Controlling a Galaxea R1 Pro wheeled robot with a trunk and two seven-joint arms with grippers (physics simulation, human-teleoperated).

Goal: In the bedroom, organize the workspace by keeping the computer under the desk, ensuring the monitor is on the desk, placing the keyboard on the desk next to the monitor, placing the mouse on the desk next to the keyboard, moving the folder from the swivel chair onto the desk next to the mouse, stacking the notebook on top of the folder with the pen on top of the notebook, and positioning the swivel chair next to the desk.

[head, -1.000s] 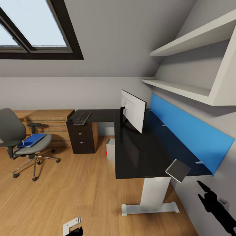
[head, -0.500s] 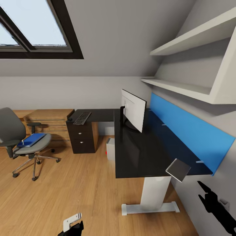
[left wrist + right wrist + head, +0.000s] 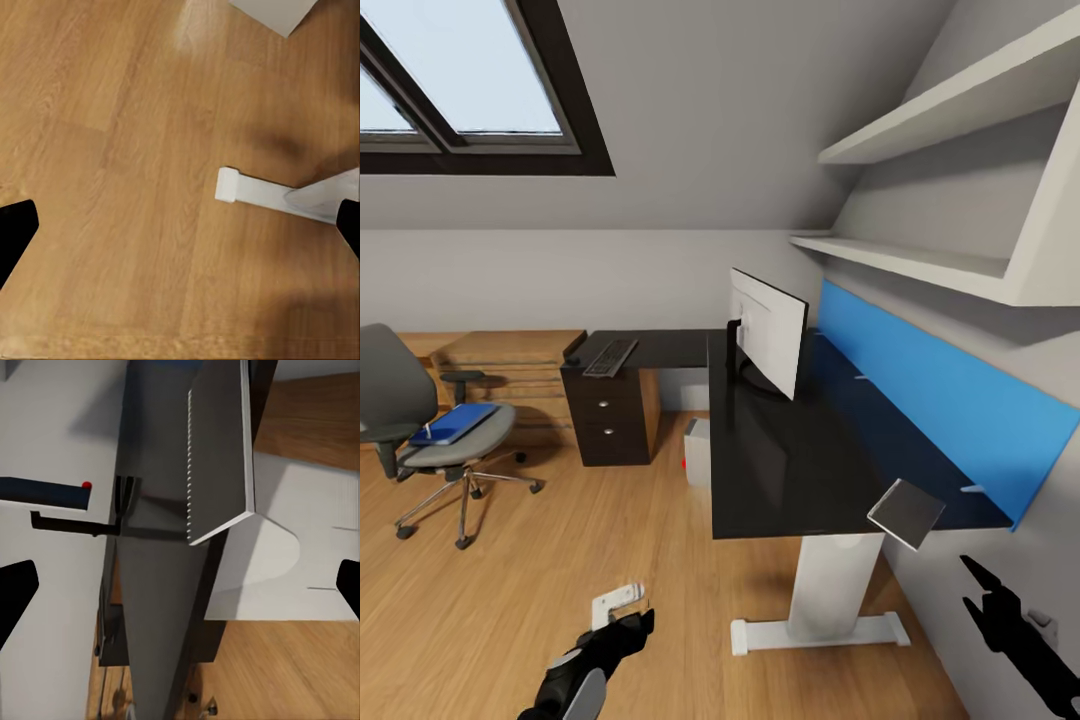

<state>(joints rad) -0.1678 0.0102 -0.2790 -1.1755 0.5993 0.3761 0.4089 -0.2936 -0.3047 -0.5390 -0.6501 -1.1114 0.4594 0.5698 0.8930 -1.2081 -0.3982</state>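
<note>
Attic bedroom w/ sloped ceiling, skylight, wood floor; black L-shaped bench (image 3: 800, 470) runs along the blue wall panel.

One monitor (image 3: 768, 334) stands on the bench. One keyboard (image 3: 611, 358) lies on the far wing, well apart from the monitor. One swivel chair (image 3: 422, 425) sits off to the side, well apart from the bench, carrying one blue folder (image 3: 456, 423) w/ something small on top, too small to name. One computer (image 3: 697, 453), a pale box, sits on the floor under the bench edge. One thin grey slab (image 3: 906, 513), prob. the notebook, tilts off the bench's near corner; can't confirm what it is. Mouse and pen not made out.

Left hand (image 3: 622, 628) hangs low over the floor, fingers spread wide, holding nothing. Right hand (image 3: 982, 590) is near the wall below the bench corner; wrist view shows fingertips wide apart, empty.

Risks, as I judge them: the right hand is close to the tilted slab and the wall, so a careless lift could knock the slab off. Driving toward the chair could bump it and slide the folder off the seat.
</note>
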